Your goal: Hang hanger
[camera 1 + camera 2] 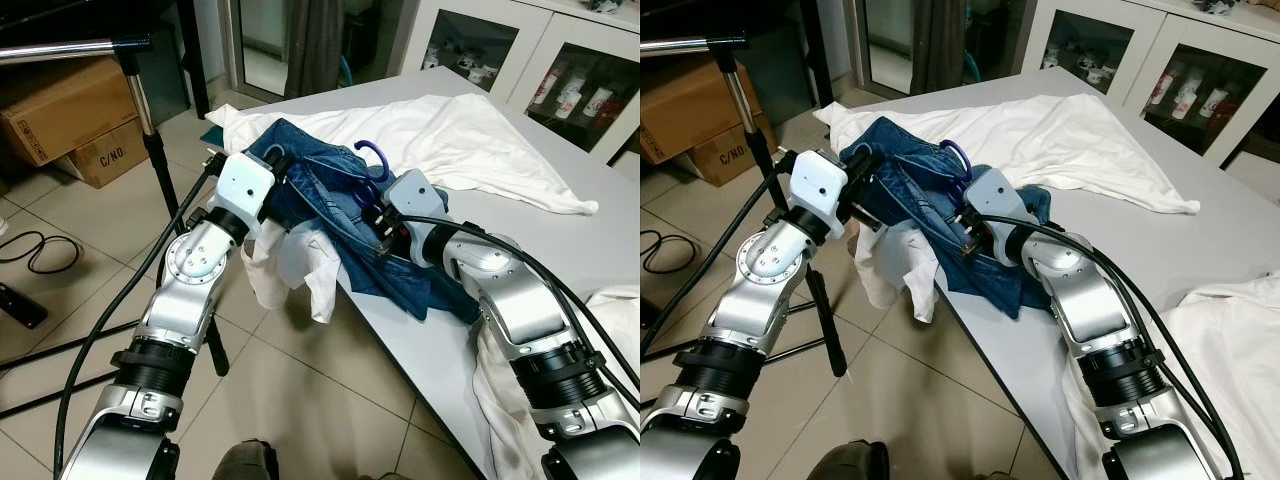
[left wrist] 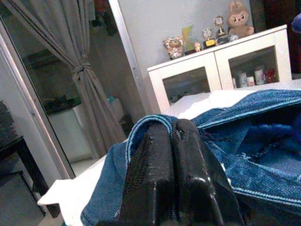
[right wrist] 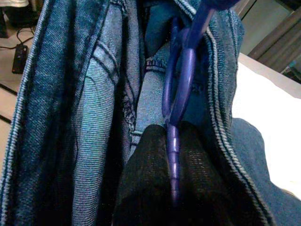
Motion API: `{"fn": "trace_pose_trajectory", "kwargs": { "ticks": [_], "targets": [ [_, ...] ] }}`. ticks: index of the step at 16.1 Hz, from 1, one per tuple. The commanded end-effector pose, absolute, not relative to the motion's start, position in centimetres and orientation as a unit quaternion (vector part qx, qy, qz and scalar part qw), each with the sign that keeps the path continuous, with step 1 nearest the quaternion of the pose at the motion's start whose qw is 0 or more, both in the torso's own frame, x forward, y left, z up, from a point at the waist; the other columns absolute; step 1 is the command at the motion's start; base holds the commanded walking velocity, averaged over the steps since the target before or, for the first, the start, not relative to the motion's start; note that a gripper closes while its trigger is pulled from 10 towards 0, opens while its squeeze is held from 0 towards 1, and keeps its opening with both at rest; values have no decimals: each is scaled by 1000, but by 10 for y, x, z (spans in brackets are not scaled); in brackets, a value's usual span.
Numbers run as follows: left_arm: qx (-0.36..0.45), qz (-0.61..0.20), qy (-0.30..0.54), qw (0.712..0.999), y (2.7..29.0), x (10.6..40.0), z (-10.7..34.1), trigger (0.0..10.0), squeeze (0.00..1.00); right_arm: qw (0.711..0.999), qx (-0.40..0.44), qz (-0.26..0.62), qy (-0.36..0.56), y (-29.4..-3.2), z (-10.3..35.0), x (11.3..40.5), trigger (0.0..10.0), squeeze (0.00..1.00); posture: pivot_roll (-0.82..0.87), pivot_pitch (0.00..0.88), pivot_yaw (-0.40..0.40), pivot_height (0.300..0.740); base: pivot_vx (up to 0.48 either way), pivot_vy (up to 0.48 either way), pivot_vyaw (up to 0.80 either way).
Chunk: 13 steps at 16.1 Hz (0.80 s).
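Observation:
Blue jeans (image 1: 320, 195) lie bunched at the near corner of the grey table (image 1: 600, 250), partly over its edge. A purple plastic hanger sits inside them, and its hook (image 1: 380, 152) sticks up out of the denim. My right gripper (image 1: 378, 215) is shut on one of the hanger's arms, to the side of the hook. My left gripper (image 1: 278, 165) is at the left side of the jeans, shut on the waistband (image 2: 155, 123). The hanger's arms are only partly hidden in the cloth.
A white garment (image 1: 450, 140) is spread over the table behind the jeans, and white cloth (image 1: 300, 265) hangs off the edge below them. A metal rail (image 1: 70, 48) on a stand (image 1: 150, 130) is at far left, beside cardboard boxes (image 1: 70, 110). Glass-door cabinets (image 1: 560, 60) stand behind.

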<state>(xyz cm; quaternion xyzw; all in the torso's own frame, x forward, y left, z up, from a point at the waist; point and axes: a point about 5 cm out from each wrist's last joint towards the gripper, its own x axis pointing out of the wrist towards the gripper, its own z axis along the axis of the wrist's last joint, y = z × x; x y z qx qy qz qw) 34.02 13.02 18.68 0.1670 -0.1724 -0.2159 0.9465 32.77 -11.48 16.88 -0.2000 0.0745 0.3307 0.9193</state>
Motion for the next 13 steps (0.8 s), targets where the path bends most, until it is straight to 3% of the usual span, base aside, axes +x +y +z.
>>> {"fn": "trace_pose_trajectory", "kwargs": {
  "ticks": [1, 2, 3, 4, 7, 8, 13],
  "targets": [
    [146, -180, -229, 945, 139, 345, 220, 10000, 0, 916, -213, 316, 122, -130, 152, 325, 10000, 0, 95, 37, -72, 740, 0, 0, 0],
    [133, -213, -242, 937, 133, 341, 223, 10000, 0, 917, -213, 314, 124, -129, 151, 325, 10000, 0, 95, 37, -72, 740, 0, 0, 0],
    [140, -223, -251, 932, 130, 337, 224, 10000, 416, 917, -213, 312, 124, -129, 151, 326, 10000, 0, 95, 37, -72, 740, 0, 0, 0],
    [126, -268, -254, 921, 121, 329, 222, 10000, 1000, 920, -212, 307, 125, -129, 151, 327, 10000, 0, 98, 38, -72, 740, 0, 0, 0],
    [143, -383, -226, 884, 104, 312, 212, 10000, 1000, 922, -213, 298, 127, -131, 150, 330, 10000, 0, 98, 38, -72, 740, 0, 0, 0],
    [152, -392, -217, 881, 104, 311, 211, 10000, 0, 922, -213, 297, 128, -132, 149, 330, 10000, 0, 98, 38, -72, 740, 0, 0, 0],
    [267, -319, -172, 893, 138, 329, 205, 10000, 0, 921, -214, 299, 130, -131, 147, 331, 10000, 0, 110, 40, -78, 740, 0, 0, 0]
  ]
}}
